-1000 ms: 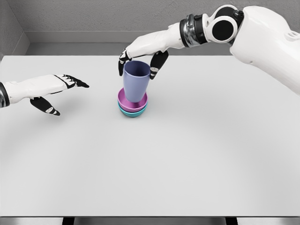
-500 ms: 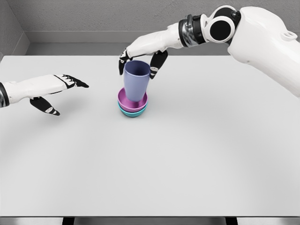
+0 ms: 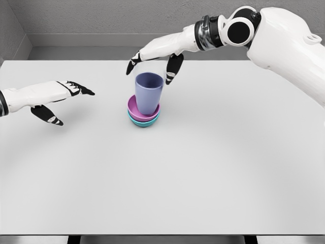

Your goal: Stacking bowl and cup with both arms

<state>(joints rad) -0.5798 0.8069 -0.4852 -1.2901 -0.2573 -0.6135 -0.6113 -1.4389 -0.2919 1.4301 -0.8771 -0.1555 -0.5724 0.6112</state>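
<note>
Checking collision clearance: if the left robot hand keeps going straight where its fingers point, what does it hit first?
Likely the stack of cup and bowls: the left robot hand points right, toward it, though depth is unclear.

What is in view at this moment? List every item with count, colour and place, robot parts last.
cup: 1, lavender-blue, upright in the purple bowl, mid-table.
purple bowl: 1, magenta-purple, nested in the teal bowl.
teal bowl: 1, teal, bottom of the stack on the table.
table: 1, white, fills most of the view.
right hand: 1, white with black fingers, open above the cup, not touching it.
left hand: 1, white and black, open at the table's left side.
</note>
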